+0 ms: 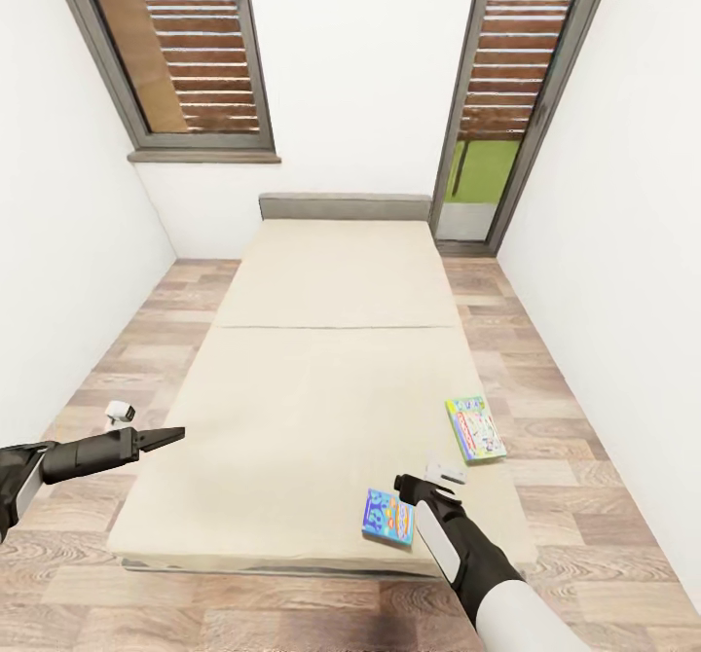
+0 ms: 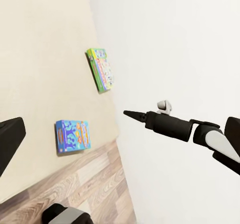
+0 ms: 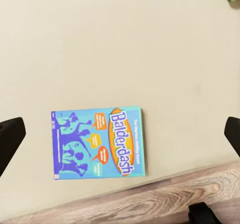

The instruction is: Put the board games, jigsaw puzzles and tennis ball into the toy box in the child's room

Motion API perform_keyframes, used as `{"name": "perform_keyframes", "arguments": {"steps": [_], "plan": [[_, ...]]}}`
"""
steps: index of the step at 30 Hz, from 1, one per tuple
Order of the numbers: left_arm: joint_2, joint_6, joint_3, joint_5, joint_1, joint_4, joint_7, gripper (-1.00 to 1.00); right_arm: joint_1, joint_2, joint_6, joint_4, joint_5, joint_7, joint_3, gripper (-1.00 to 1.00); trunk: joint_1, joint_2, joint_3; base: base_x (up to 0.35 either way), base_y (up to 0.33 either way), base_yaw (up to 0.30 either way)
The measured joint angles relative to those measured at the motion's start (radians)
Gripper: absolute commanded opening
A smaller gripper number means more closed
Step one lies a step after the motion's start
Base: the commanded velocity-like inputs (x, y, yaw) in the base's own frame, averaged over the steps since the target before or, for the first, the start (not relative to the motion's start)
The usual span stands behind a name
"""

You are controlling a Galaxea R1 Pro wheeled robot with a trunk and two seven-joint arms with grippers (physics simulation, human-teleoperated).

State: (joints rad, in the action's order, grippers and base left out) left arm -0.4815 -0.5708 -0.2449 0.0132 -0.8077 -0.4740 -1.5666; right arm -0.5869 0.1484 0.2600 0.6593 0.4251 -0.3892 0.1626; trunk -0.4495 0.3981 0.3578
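Observation:
Two board games lie flat on the beige bed (image 1: 312,389) near its front right corner. The blue and orange one (image 1: 388,518) (image 3: 97,143) (image 2: 72,136) is close to the mattress's front edge. The pale one with green edges (image 1: 475,428) (image 2: 102,69) lies farther back by the right edge. My right gripper (image 1: 407,487) hovers over the blue box, open and empty; its dark fingers (image 3: 10,139) stand wide on either side of the box in the right wrist view. My left gripper (image 1: 173,435) hangs open and empty over the bed's left edge, far from both boxes.
The bed has a grey headboard (image 1: 344,206) against the far wall. Strips of wooden floor (image 1: 117,380) run along both sides between the bed and the white walls. A louvred window (image 1: 185,44) is at the back left and a glass door (image 1: 506,97) at the back right.

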Motion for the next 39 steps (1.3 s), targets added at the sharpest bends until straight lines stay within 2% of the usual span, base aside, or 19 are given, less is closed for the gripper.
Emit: {"name": "perform_keyframes", "arguments": {"steps": [16, 18, 21, 26, 34, 39], "plan": [[0.001, 0.0, 0.001, 0.0, 0.0, 0.0, 0.0, 1.0, 0.0, 0.001, -0.007, 0.002, -0.001, 0.0, 0.014, 1.0, 0.0, 0.0, 0.026, 0.0, 0.0, 0.0], [0.001, 0.0, 0.001, 0.0, 0.0, 0.0, 0.0, 1.0, 0.0, 0.001, -0.018, 0.003, -0.001, 0.0, 0.025, 1.0, 0.0, 0.0, 0.03, 0.0, 0.0, 0.0], [0.001, 0.0, 0.001, 0.0, 0.0, 0.0, 0.0, 1.0, 0.0, 0.001, -0.054, 0.003, 0.001, 0.0, 0.065, 1.0, 0.0, 0.0, 0.033, 0.0, 0.0, 0.0], [0.001, 0.0, 0.0, 0.0, 0.0, 0.0, 0.0, 1.0, 0.0, 0.003, -0.091, 0.004, 0.003, -0.001, 0.152, 1.0, 0.0, 0.0, 0.035, 0.0, 0.0, 0.0], [0.001, 0.0, 0.0, 0.0, 0.0, 0.0, 0.0, 1.0, 0.0, 0.005, -0.097, 0.009, 0.004, -0.003, 0.164, 1.0, 0.0, 0.0, 0.035, 0.0, 0.0, 0.0], [0.007, 0.0, 0.002, 0.0, 0.0, 0.0, 0.0, 1.0, -0.024, 0.007, -0.074, 0.02, 0.018, -0.011, 0.154, 1.0, 0.0, 0.0, 0.035, 0.0, 0.0, 0.0]]}}
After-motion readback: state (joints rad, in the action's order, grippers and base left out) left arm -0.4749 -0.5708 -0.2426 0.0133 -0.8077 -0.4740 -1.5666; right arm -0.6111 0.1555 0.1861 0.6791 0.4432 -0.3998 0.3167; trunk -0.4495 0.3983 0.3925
